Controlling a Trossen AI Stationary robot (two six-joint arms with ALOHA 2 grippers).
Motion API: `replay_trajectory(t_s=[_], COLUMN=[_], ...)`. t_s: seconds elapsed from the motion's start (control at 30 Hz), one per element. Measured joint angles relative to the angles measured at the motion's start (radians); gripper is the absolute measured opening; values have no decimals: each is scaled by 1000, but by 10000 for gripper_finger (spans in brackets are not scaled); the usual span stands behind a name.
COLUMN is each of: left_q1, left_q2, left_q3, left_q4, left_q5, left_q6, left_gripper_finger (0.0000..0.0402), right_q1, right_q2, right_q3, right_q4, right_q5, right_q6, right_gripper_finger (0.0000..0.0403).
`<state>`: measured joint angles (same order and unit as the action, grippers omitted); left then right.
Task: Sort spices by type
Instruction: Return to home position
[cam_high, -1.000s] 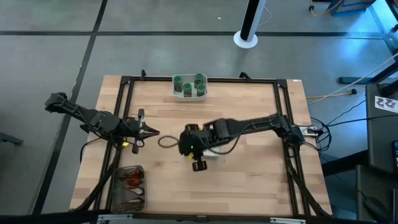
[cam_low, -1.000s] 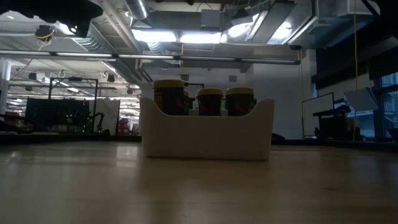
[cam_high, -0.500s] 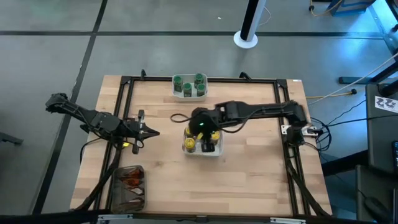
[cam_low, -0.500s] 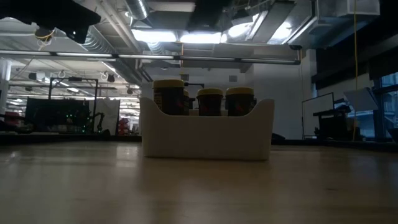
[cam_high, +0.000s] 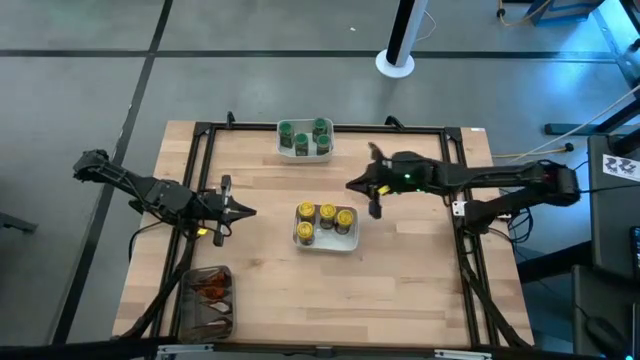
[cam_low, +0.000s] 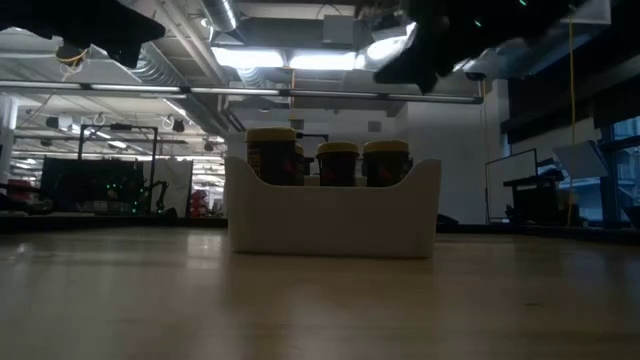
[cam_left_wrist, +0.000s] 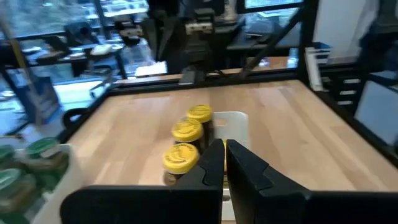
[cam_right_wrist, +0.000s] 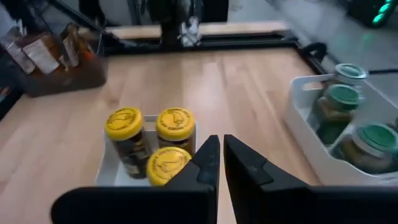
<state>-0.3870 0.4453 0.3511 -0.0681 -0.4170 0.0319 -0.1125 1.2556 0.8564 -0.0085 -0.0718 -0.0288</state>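
A white bowl (cam_high: 326, 240) in the middle of the table holds jars with yellow caps (cam_high: 327, 212); they also show in the low view (cam_low: 338, 160), the left wrist view (cam_left_wrist: 186, 130) and the right wrist view (cam_right_wrist: 176, 121). A second white bowl (cam_high: 303, 152) at the far edge holds jars with green caps (cam_high: 320, 128), which also show in the right wrist view (cam_right_wrist: 339, 99). Brown-orange packets (cam_high: 208, 290) lie in a clear tray at the near left. My right gripper (cam_high: 352, 186) is shut and empty, above the table just far-right of the yellow jars. My left gripper (cam_high: 240, 212) is shut and empty, left of that bowl.
The clear tray (cam_high: 208, 318) stands at the near left corner. A black frame (cam_high: 455, 180) runs around the table's edges. Bare wood lies at the near right and between the two bowls.
My right gripper has gone from the near side of the yellow-jar bowl, across it, toward the table's far right. The bowl, which the arm covered before, now shows whole.
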Motion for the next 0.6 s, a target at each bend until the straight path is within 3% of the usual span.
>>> replay_trajectory(t_s=[0.27, 0.6], left_q1=[9, 14], left_q2=[2, 2], left_q3=[0, 1], left_q4=[-1, 15], left_q5=[-42, -42], left_q6=[0, 30], left_gripper_finger=[3, 4], right_q1=[-1, 1], right_q2=[-161, -427], right_q3=[-274, -531], right_q4=[248, 301], right_q5=[13, 136], right_q6=[60, 190], right_gripper_finger=[23, 23])
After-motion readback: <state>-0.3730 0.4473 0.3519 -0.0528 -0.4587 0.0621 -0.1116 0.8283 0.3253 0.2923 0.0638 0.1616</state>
